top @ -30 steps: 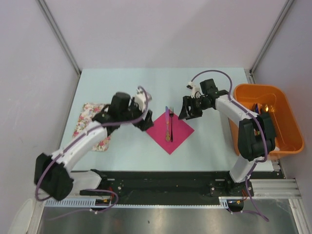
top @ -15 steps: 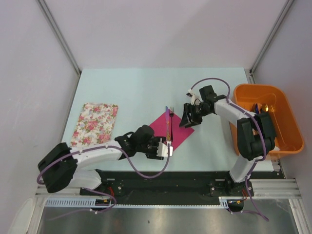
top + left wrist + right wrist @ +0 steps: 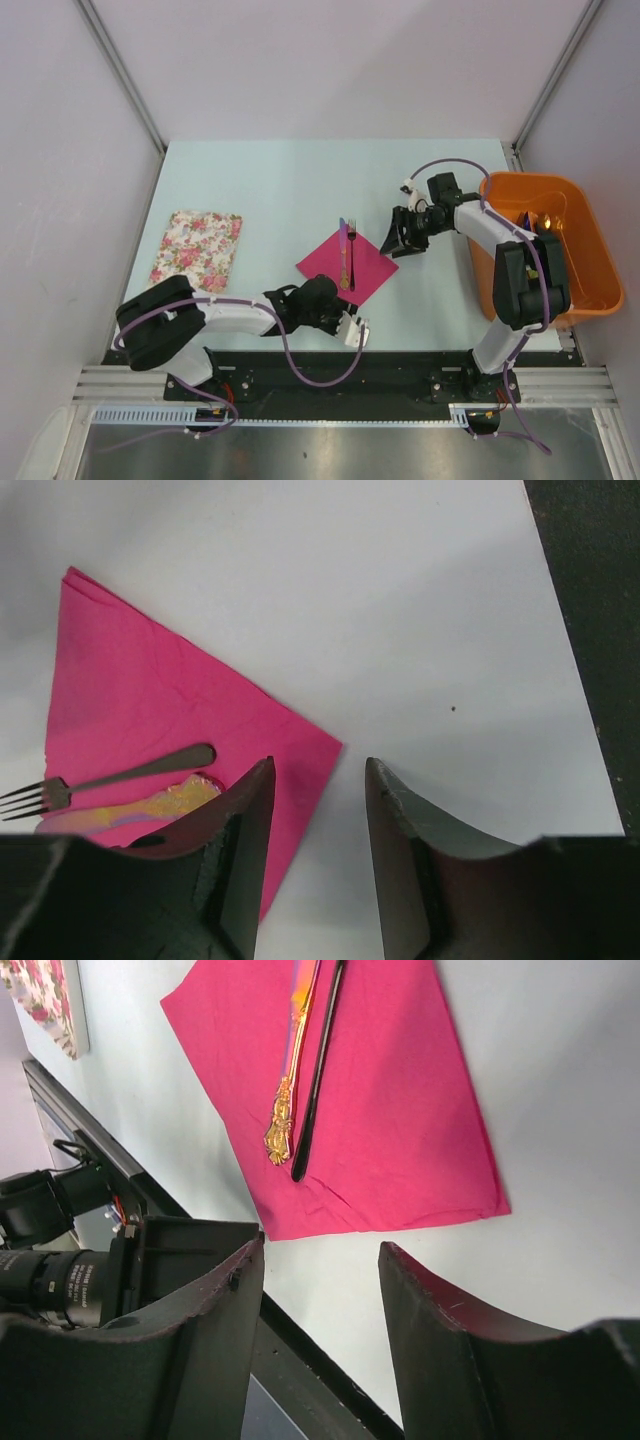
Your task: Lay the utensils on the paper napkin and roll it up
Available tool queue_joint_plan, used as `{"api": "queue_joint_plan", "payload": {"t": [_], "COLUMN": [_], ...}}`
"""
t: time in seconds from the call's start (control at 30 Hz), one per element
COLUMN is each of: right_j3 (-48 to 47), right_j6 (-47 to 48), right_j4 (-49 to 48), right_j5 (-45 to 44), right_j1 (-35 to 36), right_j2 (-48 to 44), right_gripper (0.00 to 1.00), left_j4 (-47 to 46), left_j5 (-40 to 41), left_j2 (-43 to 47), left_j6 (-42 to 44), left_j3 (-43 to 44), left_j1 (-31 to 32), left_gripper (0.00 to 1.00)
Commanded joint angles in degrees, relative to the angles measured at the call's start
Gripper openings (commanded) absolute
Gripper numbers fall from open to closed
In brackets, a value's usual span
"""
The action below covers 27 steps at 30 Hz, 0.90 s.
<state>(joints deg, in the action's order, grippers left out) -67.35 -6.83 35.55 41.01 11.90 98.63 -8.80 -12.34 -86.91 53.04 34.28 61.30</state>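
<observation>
The magenta paper napkin [image 3: 365, 262] lies as a diamond at the table's middle. On it lie the utensils [image 3: 346, 255], side by side along its length: a dark fork [image 3: 110, 778] and a piece with a gold iridescent handle [image 3: 160, 802]; both also show in the right wrist view [image 3: 300, 1090]. My left gripper [image 3: 352, 329] sits low at the napkin's near corner [image 3: 300, 750], open, nothing between its fingers [image 3: 250, 820]. My right gripper [image 3: 404, 234] hovers just off the napkin's right corner [image 3: 480, 1195], also open and empty.
A floral cloth mat [image 3: 196, 250] lies at the left. An orange tub [image 3: 570, 300] with cutlery clutter stands at the right edge. The table's near edge and black rail [image 3: 400, 368] run just on the near side of my left gripper.
My left arm swung from over the floral mat down to the napkin's near corner, its jaws narrowing. My right gripper drew slightly right, off the napkin's edge.
</observation>
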Motion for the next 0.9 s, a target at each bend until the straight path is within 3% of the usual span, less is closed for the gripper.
{"api": "queue_joint_plan", "payload": {"t": [0.0, 0.23, 0.63, 0.87], "right_j3": [0.2, 0.2, 0.2, 0.47], "right_j6": [1.03, 1.91, 2.08, 1.73], "right_j4": [1.19, 2.51, 3.12, 2.77], "right_j5": [1.17, 1.88, 2.75, 2.93], "right_j1": [-1.26, -2.58, -2.67, -2.67], "right_j2": [-2.92, -2.3, -2.04, -1.51], "right_gripper": [0.55, 0.55, 0.55, 0.56], "left_j4": [-4.73, -7.02, -5.1, 2.71], "left_j5": [-0.05, 1.35, 1.36, -1.89], "left_j2": [-1.59, -3.78, -1.08, -0.36], "left_j6": [2.95, 3.31, -1.18, -4.86], "left_j3": [-0.88, -2.03, -0.1, 5.43], "left_j1": [1.1, 1.98, 1.81, -2.23], "left_gripper": [0.46, 0.39, 0.01, 0.0]}}
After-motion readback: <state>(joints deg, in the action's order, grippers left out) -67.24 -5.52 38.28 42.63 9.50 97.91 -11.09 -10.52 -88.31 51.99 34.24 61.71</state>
